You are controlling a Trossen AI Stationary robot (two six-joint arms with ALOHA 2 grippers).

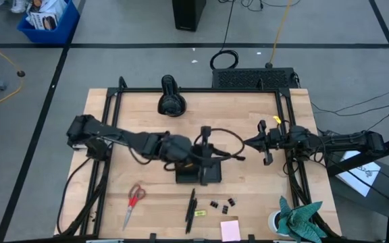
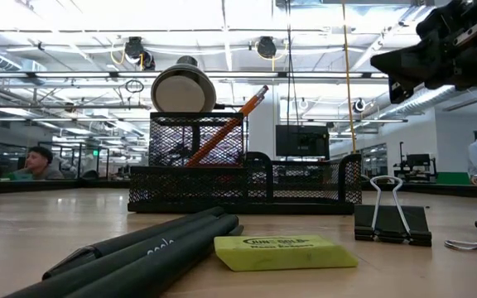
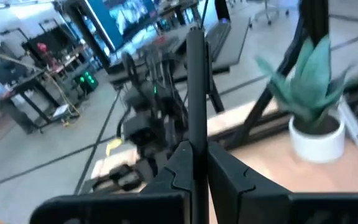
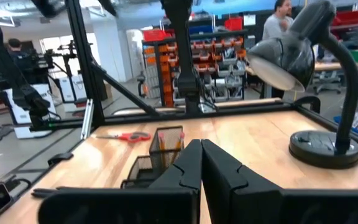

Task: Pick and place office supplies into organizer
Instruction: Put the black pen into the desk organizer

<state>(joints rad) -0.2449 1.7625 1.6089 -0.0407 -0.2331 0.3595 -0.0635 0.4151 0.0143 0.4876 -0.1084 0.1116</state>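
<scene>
My left gripper [image 1: 204,156] hovers over the black mesh organizer [image 1: 198,173] at mid-table, shut on a black pen [image 3: 195,81]. An orange pencil [image 2: 232,122] leans in the organizer's cup. Near the table's front lie red-handled scissors [image 1: 134,201], more black pens [image 1: 191,210], a yellow piece [image 2: 284,251], binder clips [image 1: 223,202] and a pink pad [image 1: 230,230]. My right gripper [image 1: 247,142] waits shut to the organizer's right, holding nothing. My left gripper pinches the black pen's shaft [image 3: 196,140] between its two fingers [image 3: 229,177]. The fingers lie across the pen and reach out roughly level toward the table's right. The pen is lifted clear of the table and sticks out past the fingers.
A black desk lamp [image 1: 171,98] stands at the table's far side. A teal plant in a white cup [image 1: 294,219] sits at the near right corner. Black frame rails [image 1: 110,135] run along the table's sides. People show in the room beyond.
</scene>
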